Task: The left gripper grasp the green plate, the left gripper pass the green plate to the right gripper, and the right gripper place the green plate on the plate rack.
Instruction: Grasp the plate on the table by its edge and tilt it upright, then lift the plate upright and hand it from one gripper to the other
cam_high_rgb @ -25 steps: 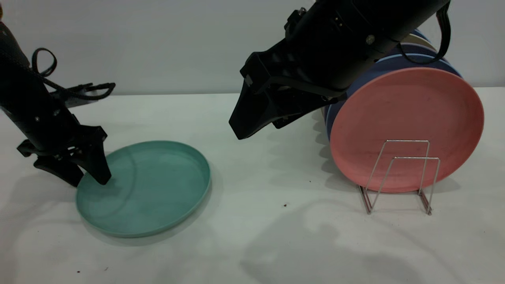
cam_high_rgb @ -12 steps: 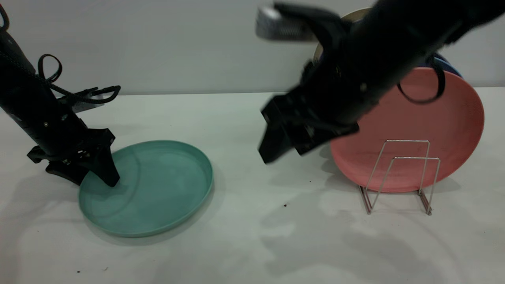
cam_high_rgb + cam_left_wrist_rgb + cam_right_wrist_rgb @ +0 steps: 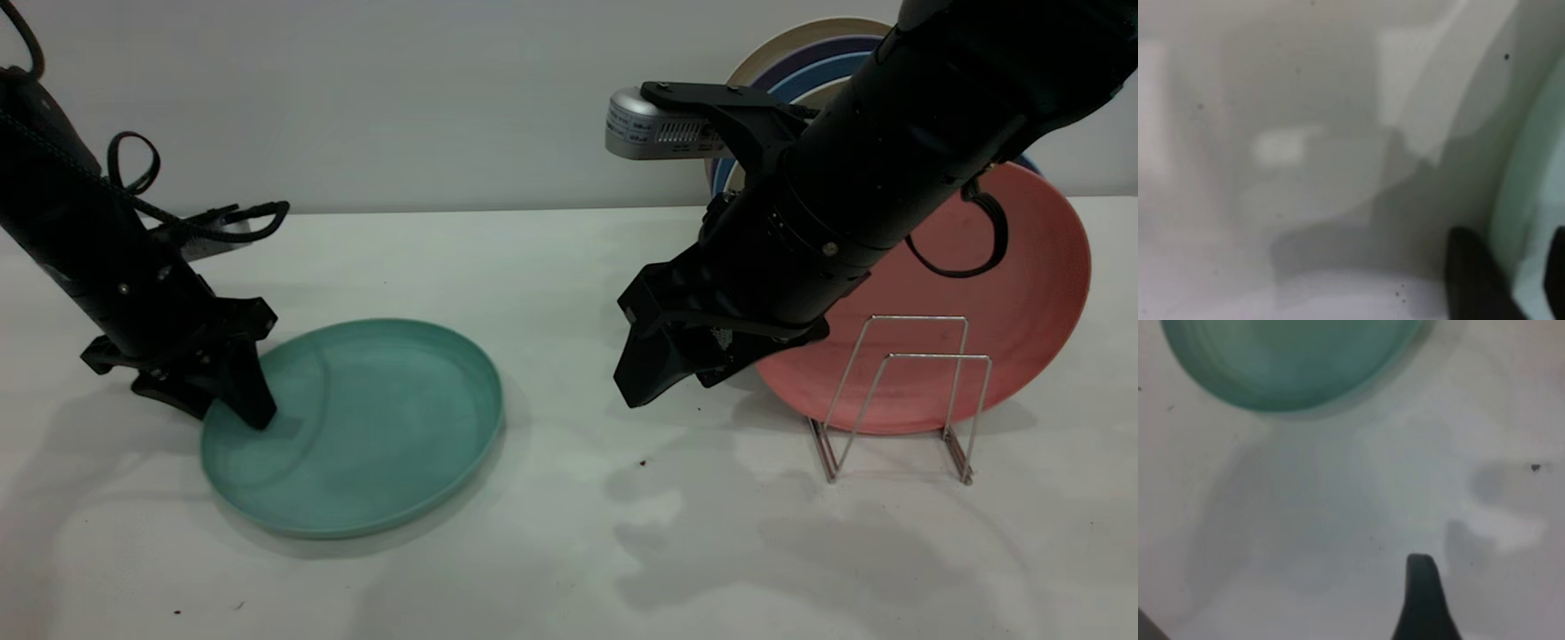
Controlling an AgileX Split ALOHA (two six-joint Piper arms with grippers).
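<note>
My left gripper [image 3: 233,404] straddles the green plate's [image 3: 373,427] back-left rim; one fingertip hides the rim there, and the outer finger is mostly behind it. In my left wrist view the plate [image 3: 1538,200] is blurred and cut off at the edge, as are both fingers [image 3: 1475,280]. My right gripper [image 3: 662,369] is open. My right wrist view cuts off the plate [image 3: 1285,360]. My right arm covers part of the pink plate [image 3: 1022,293] and the stack behind it.
</note>
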